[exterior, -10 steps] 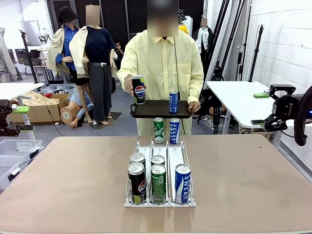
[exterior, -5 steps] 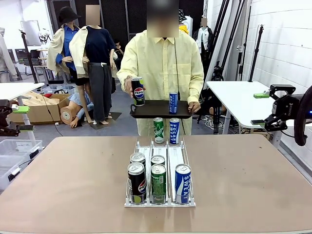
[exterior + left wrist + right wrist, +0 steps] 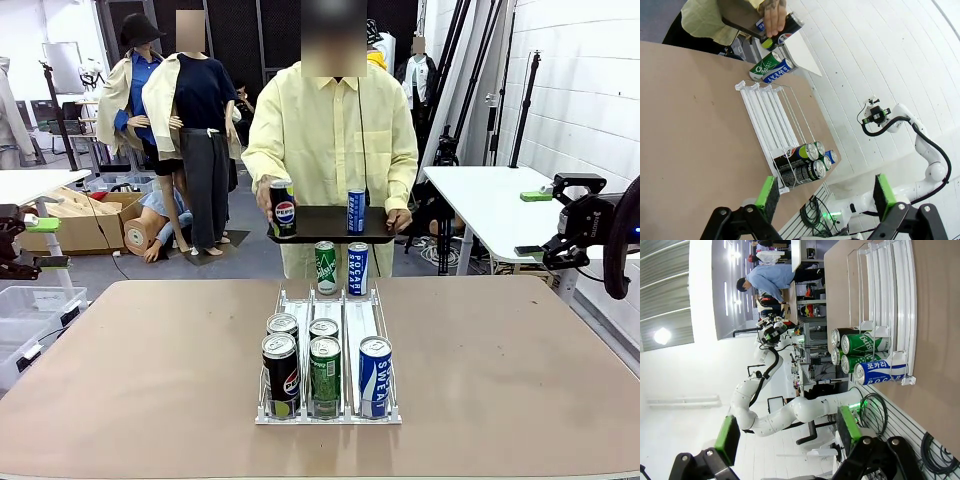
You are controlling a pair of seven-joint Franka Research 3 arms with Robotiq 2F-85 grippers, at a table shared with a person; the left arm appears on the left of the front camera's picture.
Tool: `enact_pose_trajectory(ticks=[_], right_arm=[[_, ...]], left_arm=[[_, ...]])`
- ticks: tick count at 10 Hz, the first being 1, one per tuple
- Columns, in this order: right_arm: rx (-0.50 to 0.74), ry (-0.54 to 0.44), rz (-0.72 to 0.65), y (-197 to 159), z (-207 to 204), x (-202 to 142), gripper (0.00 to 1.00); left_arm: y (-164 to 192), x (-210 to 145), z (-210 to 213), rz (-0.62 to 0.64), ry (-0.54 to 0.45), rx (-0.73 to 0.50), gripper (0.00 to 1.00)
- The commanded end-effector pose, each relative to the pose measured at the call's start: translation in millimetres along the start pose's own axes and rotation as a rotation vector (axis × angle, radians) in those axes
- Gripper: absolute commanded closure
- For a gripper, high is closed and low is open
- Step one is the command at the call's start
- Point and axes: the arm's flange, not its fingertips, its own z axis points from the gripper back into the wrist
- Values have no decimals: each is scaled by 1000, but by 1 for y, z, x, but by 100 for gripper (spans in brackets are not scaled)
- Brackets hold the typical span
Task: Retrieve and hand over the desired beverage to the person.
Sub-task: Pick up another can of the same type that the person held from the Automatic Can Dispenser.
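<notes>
- The person's (image 3: 335, 130) hand (image 3: 266, 196) is lower than a second ago. The Pepsi can (image 3: 284, 208) it holds is now down at the left end of the black tray (image 3: 325, 226). I can't tell whether the can rests on the tray.
- The other hand (image 3: 399, 218) holds the tray's right edge. A blue can (image 3: 355, 211) stands upright on the tray.
- The person stands at the far side of the table (image 3: 130, 360), and nothing else has shifted.
- The white rack (image 3: 345, 312) sits mid-table.
  - At its near end, the front row is a Pepsi (image 3: 280, 375), a green can (image 3: 324, 375) and a blue Pocari can (image 3: 374, 376).
  - Two more cans (image 3: 283, 326) stand just behind, in the left and middle lanes.
- A green can and a blue one (image 3: 357, 268) stand side by side on the table, just beyond the rack's far end.
- My left gripper (image 3: 826, 194) is spread wide and holds nothing. It hangs off the table's side, well apart from the rack.
- My right gripper (image 3: 789, 435) is also wide and holds nothing, well clear of the cans.
- The right arm (image 3: 590, 225) sits at the far right edge of the front view, off the table.
</notes>
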Motion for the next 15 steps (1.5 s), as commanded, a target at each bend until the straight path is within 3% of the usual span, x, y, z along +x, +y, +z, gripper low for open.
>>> enact_pose_trajectory(ticks=[1, 15], right_arm=[[-12, -6, 0, 1, -1, 0, 0], [-12, -6, 0, 1, -1, 0, 0]], left_arm=[[-2, 0, 1, 3, -13, -14, 0], [-2, 0, 1, 3, -13, -14, 0]])
